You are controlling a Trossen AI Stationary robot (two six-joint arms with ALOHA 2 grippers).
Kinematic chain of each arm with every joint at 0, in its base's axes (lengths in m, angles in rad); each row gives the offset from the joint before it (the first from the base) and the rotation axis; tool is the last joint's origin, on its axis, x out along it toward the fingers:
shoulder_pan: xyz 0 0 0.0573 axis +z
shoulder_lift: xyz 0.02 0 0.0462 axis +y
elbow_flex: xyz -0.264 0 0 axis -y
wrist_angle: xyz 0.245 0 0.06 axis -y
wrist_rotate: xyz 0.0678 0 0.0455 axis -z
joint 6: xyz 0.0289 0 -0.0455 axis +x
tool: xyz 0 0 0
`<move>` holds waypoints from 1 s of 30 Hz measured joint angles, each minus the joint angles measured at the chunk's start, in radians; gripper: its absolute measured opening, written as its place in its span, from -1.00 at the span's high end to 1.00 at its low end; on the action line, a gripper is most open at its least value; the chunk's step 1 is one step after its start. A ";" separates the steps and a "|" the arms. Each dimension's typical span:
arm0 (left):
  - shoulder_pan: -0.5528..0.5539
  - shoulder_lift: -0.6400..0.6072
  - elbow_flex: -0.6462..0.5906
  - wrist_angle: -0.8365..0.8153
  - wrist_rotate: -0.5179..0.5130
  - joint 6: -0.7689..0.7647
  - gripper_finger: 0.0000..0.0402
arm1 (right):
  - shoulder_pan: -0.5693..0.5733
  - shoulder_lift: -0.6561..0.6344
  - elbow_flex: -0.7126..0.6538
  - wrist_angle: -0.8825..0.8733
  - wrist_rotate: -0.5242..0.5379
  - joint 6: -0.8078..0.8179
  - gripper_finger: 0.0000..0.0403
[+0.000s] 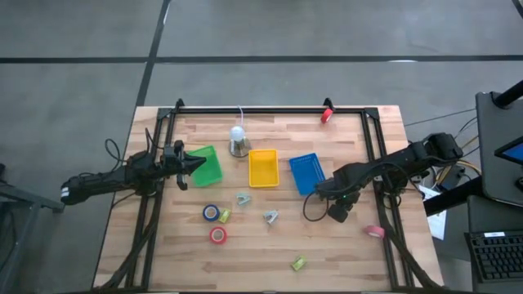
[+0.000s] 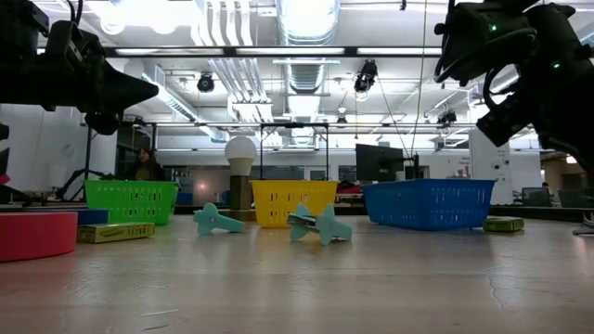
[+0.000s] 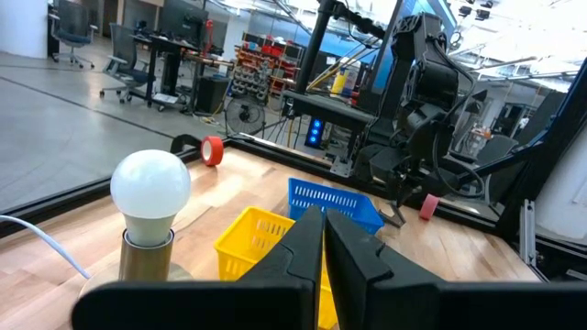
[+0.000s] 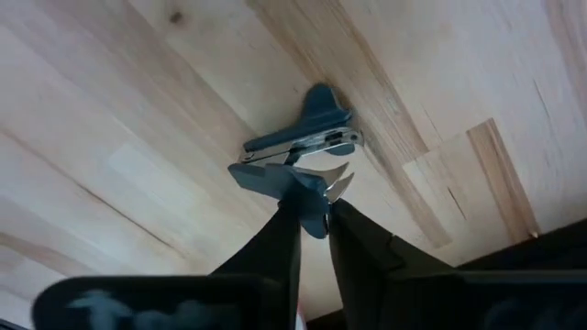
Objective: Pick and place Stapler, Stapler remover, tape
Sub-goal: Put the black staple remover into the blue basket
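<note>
My right gripper (image 1: 319, 190) hangs above the table by the blue tray's near corner (image 1: 309, 189), shut on a teal staple remover (image 4: 298, 151). Two more staple removers (image 1: 243, 198) (image 1: 270, 216) lie flat on the wood. A blue tape roll (image 1: 211, 212) and a red one (image 1: 217, 235) lie flat in front of the green tray (image 1: 208, 173). One yellow-green stapler (image 1: 225, 216) lies beside the blue roll, another (image 1: 298, 263) near the table's near edge. My left gripper (image 1: 197, 164) is shut and empty over the green tray. My right gripper pinches one wing of the staple remover (image 4: 295, 183) between its two fingertips (image 4: 286, 220), coming from above and pointing down. The remover is lifted clear of the wood, its metal jaws and other wing sticking out beyond the fingers.
A yellow tray (image 1: 262, 169) stands between the green and blue ones. A lamp with a white bulb (image 1: 238, 139) stands behind them. A pink tape roll (image 1: 374, 231) lies near the right rail, a red one (image 1: 327, 114) by the far rail. Bare wood lies at the near right.
</note>
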 joint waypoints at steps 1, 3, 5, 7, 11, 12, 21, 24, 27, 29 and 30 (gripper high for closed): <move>0.000 0.000 0.000 0.000 0.000 0.000 0.91 | 0.000 0.000 0.000 0.000 0.000 -0.001 0.81; 0.000 0.000 0.000 0.000 0.000 0.000 0.91 | 0.000 -0.001 0.002 -0.002 -0.003 -0.002 0.86; 0.000 0.000 0.000 0.000 0.000 0.000 0.91 | 0.000 -0.001 0.006 -0.002 -0.005 -0.007 0.91; 0.000 0.000 0.000 0.000 0.000 0.000 0.91 | 0.000 -0.001 0.014 -0.001 -0.006 -0.008 0.94; 0.000 0.000 0.000 0.000 0.000 0.000 0.91 | 0.000 0.000 0.035 0.000 -0.005 -0.009 0.96; 0.000 0.000 0.000 0.000 0.000 0.000 0.91 | 0.000 0.001 0.043 0.001 -0.004 -0.009 0.96; 0.000 0.000 0.000 0.000 0.000 0.000 0.91 | 0.000 0.001 0.088 -0.007 -0.013 -0.004 0.97; 0.000 0.000 0.000 0.000 0.000 0.000 0.91 | 0.000 0.002 0.087 -0.007 -0.032 -0.002 0.97; 0.000 0.000 0.000 0.000 0.000 0.000 0.91 | 0.000 0.002 0.089 -0.010 -0.037 -0.001 0.97; 0.000 0.000 0.000 0.000 0.000 0.000 0.91 | 0.000 0.002 0.103 -0.009 -0.039 -0.003 0.96; 0.000 0.000 0.000 0.000 0.000 0.000 0.91 | 0.000 0.002 0.112 -0.008 -0.043 -0.005 0.96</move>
